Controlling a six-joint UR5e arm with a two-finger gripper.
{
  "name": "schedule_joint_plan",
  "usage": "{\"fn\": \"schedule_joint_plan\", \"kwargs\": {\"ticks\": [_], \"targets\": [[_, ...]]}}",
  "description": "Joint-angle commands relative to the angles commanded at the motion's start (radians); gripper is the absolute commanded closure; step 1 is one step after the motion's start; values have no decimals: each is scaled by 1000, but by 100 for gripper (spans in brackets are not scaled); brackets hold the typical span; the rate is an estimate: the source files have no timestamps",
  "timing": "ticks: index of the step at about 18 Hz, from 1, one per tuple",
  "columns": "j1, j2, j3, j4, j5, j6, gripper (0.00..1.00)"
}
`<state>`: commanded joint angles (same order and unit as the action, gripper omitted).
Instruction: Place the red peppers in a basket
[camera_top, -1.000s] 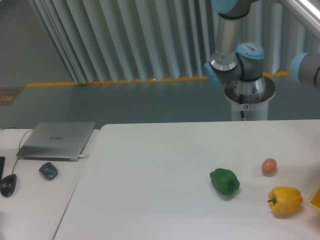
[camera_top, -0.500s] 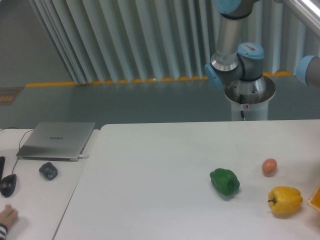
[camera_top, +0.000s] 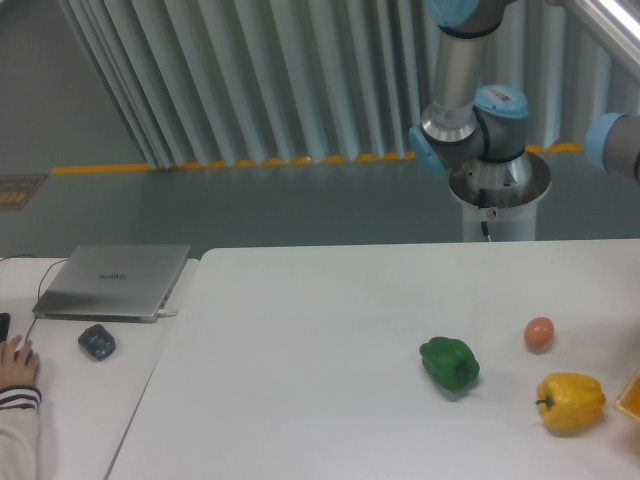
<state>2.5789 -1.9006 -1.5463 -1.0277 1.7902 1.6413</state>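
Observation:
The red peppers are out of view. A small orange-yellow corner of the basket shows at the right edge of the table. Only the arm's base and elbow joints appear behind the table, with one more joint at the right edge; the gripper itself is outside the frame.
On the white table lie a green bell pepper, a yellow bell pepper and a small orange-brown egg-shaped object. On the left desk sit a closed laptop and a dark small object. A person's hand rests at the left edge.
A person's hand has come in at the lower left and now covers the spot where a black mouse lay. The peppers have not moved.

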Motion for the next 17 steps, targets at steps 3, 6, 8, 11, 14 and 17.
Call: {"fn": "schedule_joint_plan", "kwargs": {"ticks": [3, 6, 8, 11, 14, 17], "targets": [[-58, 0, 5, -5, -8, -14, 0], [-95, 0, 14, -55, -44, -18, 0], [-103, 5, 29, -103, -116, -18, 0], [-128, 29, 40, -172, -213, -21, 0], [-175, 35, 34, -210, -216, -72, 0], [-183, 35, 31, -226, -213, -90, 0]]}}
